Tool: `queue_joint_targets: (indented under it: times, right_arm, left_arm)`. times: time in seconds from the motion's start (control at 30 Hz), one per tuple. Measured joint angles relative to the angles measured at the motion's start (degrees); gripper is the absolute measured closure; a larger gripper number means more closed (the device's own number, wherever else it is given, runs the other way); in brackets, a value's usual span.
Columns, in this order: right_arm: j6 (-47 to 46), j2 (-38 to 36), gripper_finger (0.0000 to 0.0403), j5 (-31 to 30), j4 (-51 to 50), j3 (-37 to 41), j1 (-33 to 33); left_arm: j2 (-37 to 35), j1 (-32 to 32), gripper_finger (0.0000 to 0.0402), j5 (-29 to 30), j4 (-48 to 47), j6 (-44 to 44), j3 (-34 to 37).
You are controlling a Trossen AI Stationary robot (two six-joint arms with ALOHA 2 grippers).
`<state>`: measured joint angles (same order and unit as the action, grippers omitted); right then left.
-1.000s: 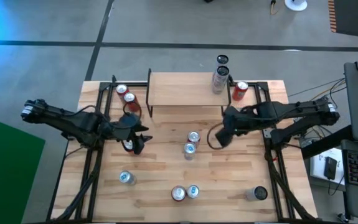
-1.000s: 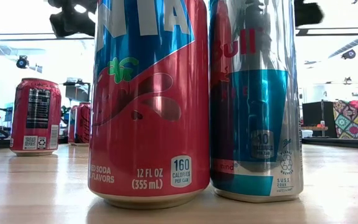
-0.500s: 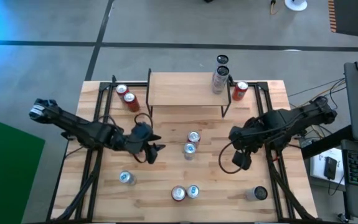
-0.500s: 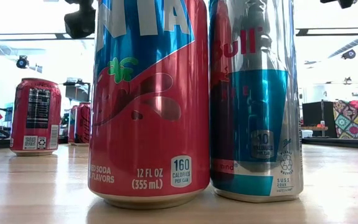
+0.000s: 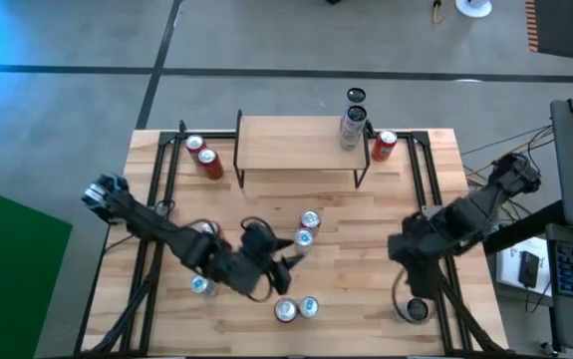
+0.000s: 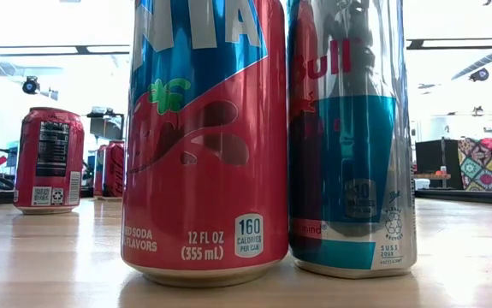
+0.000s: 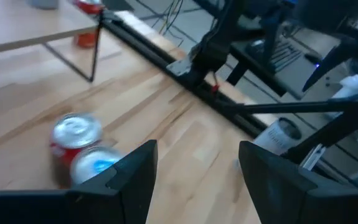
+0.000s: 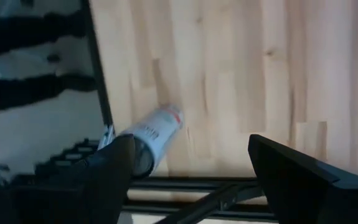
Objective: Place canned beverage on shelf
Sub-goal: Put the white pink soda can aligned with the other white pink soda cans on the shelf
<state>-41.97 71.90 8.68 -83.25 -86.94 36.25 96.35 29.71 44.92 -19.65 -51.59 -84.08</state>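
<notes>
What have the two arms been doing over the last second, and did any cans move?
The left gripper swung from the table's left side toward the front middle, jaws open and empty, near the paired cans. The right gripper pulled back from the shelf to the front right, opening over an upright can. No can moved.

The high camera looked straight down on the whole counter (image 5: 366, 249). The low camera sat at counter height, close against two cans. The left wrist camera faced forward over the counter planks, the right one down at them.
</notes>
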Motion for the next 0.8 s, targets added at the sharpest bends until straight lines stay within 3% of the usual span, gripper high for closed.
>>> queue_joint_targets:
  times: [0.17,0.53,0.8]
  right_arm:
    - [-0.1,0.3,0.0099,-1.2,1.0,0.0,6.9]
    - [-6.4,0.7,0.0099,-8.7,1.7,0.0,17.1]
    - [-9.6,2.6,0.0099,-8.7,4.7,1.3,22.3]
  left_arm:
    - [10.2,1.9,0.0191,0.9,-7.2,-0.4,-14.3]
    - [28.9,2.0,0.0191,1.1,-41.8,-4.8,-51.0]
    - [27.3,1.2,0.0191,-2.0,-30.5,-7.7,-40.2]
